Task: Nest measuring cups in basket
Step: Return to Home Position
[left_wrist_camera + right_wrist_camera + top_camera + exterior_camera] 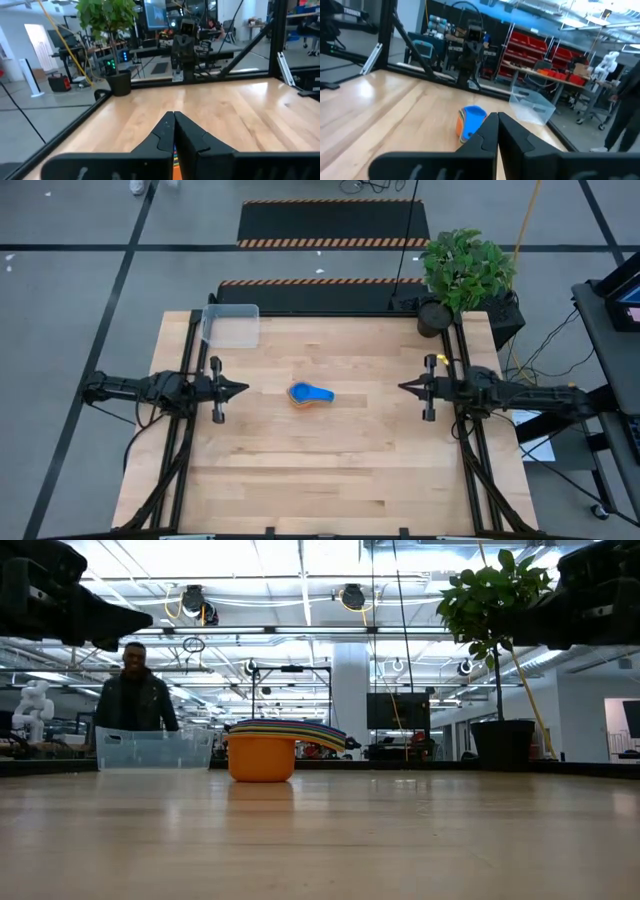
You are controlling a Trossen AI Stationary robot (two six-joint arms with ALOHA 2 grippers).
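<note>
Between the left arm (150,390) and right arm (520,392) on the counter (300,480), the stack of measuring cups (310,395) lies outside the far-left basket (231,325), handles pointing right, slightly nearer the left; both pairs of jaws are pressed together.

The stacked measuring cups (310,394) show blue above orange; the basket (231,324) is clear, colourless.
</note>
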